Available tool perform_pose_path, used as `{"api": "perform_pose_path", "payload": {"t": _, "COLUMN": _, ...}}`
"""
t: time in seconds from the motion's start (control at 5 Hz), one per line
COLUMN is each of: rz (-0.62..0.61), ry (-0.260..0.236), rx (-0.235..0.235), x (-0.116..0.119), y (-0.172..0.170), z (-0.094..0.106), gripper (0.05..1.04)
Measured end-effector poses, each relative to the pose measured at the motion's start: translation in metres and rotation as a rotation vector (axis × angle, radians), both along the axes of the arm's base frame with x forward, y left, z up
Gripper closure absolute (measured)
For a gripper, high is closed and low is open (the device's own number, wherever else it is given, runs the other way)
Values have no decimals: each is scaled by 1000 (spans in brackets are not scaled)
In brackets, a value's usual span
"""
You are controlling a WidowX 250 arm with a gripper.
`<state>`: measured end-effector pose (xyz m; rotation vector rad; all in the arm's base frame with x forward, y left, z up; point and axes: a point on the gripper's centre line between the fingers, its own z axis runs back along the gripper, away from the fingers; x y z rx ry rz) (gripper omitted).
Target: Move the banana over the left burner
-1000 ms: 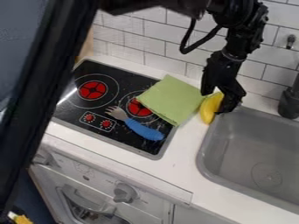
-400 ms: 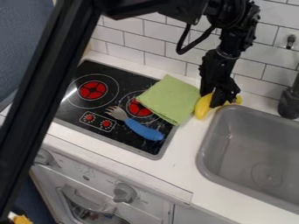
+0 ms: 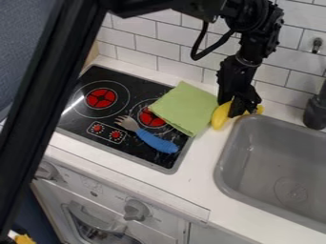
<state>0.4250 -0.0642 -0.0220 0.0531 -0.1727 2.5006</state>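
The gripper is at the banana, but whether it is pinching it cannot be told. The banana sits just right of the green cloth, by the sink's far left corner.

Bright, fairly even light covers the pale bench and the white wall tiles; a hard white streak of glare cuts across the glossy black cooktop, beside a red burner; where the light comes from, I cannot tell. The grey sink takes a soft, dull sheen, its shading gentle along the inner walls; the oven front sits dimmer under the bench's edge, and the lower left corner falls into shadow; the black arm is so dark that much of its detail merges.
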Motion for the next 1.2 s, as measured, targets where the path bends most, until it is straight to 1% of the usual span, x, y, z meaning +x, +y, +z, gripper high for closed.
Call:
{"api": "perform_pose_path", "payload": {"t": 0.2, "rz": -13, "ry": -11, "rx": -5, "x": -5, "y": 1, "z": 3, "gripper": 614}}
{"api": "perform_pose_path", "payload": {"t": 0.4, "rz": -22, "ry": -31, "rx": -12, "x": -10, "y": 1, "z": 13, "gripper": 614}}
{"api": "perform_pose_path", "payload": {"t": 0.6, "rz": -22, "ry": -109, "rx": 3, "x": -11, "y": 6, "z": 39, "gripper": 614}}
{"api": "perform_pose_path", "payload": {"t": 0.8, "rz": -4, "ry": -154, "rx": 13, "x": -19, "y": 13, "z": 58, "gripper": 614}}
{"api": "perform_pose_path", "payload": {"t": 1.0, "rz": 90, "ry": -182, "rx": 77, "x": -30, "y": 38, "z": 87, "gripper": 614}}
{"api": "perform_pose_path", "payload": {"t": 1.2, "rz": 226, "ry": -177, "rx": 120, "x": -48, "y": 82, "z": 99, "gripper": 614}}
